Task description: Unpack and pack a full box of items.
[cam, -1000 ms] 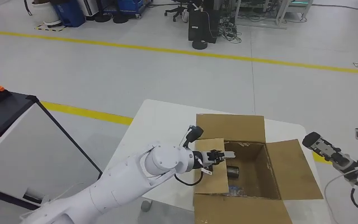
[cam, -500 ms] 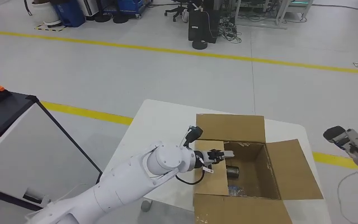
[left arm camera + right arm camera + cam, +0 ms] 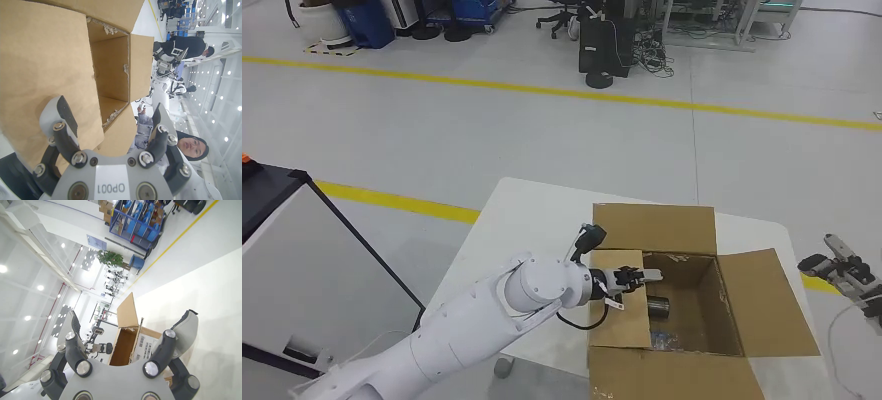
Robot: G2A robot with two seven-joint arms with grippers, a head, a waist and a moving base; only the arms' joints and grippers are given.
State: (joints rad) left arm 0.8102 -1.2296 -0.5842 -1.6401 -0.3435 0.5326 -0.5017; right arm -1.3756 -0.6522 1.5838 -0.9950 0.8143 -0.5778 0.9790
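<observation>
Open cardboard box on white table, flaps spread — dark cylindrical item on its floor. Left gripper above left flap at box rim, fingers wide apart, empty. Right gripper beyond box's right flap — fingers wide, empty.

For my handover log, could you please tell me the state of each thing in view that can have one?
Box: open, flaps folded out.
Cylinder: inside the box, not yet unpacked.
Left gripper: fingers open, empty, at a box flap's edge.
Right gripper: fingers open, empty, apart from the box.
</observation>
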